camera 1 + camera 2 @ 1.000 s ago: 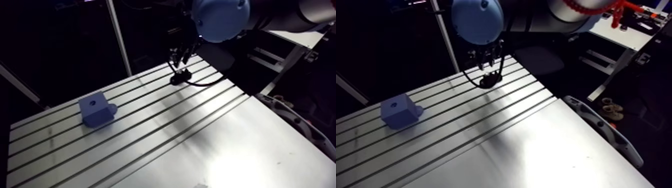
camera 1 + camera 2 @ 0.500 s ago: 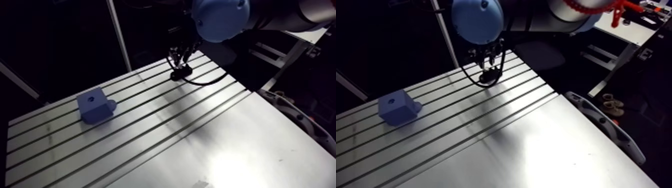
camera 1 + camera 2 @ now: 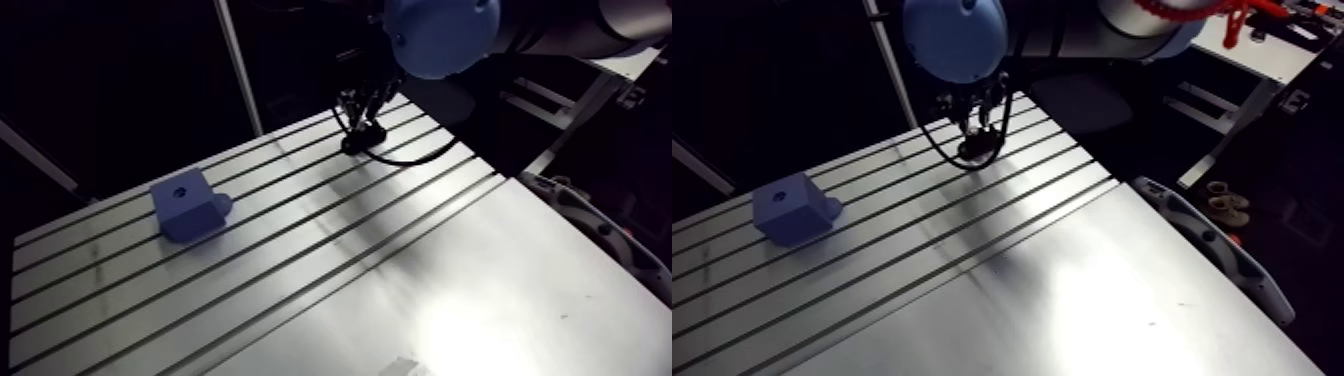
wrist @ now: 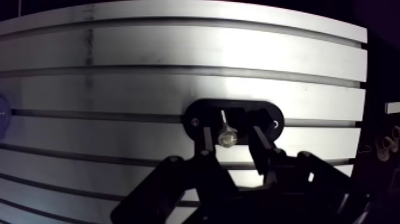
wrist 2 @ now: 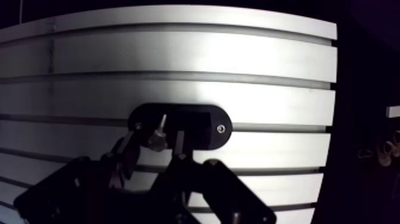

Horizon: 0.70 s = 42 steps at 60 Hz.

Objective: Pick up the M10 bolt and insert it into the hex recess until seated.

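Observation:
A black oval holder (image 4: 269, 114) lies on the slotted table, and the M10 bolt (image 4: 226, 137) stands in it with its shiny head up. In the wrist view my gripper (image 4: 231, 143) hangs over the holder, open, one finger on each side of the bolt head with small gaps showing. In the arm view the gripper (image 3: 360, 118) hovers just above the holder (image 3: 363, 140) near the table's far edge. The blue block (image 3: 186, 206) with the recess (image 3: 181, 194) in its top face sits far to the left, well apart from the gripper.
The aluminium table (image 3: 330, 270) has long parallel slots running across it. Its far edge lies just beyond the holder. A white curved part (image 3: 1217, 255) lies off the table's right side.
The arm view has shifted a little, so the camera moved. The gripper has come slightly lower over the holder. The block and the holder stay where they were on the table.

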Available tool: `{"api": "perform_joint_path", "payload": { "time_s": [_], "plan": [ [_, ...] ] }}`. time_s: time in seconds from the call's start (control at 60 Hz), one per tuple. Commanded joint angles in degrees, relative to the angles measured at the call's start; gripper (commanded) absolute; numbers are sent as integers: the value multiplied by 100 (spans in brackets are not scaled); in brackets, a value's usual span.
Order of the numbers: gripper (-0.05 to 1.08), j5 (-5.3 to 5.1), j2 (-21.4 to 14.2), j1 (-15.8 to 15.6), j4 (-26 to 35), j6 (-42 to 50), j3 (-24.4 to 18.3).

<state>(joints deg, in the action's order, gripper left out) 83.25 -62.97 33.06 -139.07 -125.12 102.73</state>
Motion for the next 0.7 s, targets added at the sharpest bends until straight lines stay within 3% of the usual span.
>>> {"api": "perform_joint_path", "payload": {
  "time_s": [0.017, 0.133, 0.3, 0.7],
  "plan": [
    [56, 2, 10, -1, 6, 0, 6],
    [56, 9, 10, -1, 15, 0, 6],
    [56, 192, 19, -9, -1, 0, 31],
    [57, 154, 11, -36, -2, 9, 24]
  ]
}}
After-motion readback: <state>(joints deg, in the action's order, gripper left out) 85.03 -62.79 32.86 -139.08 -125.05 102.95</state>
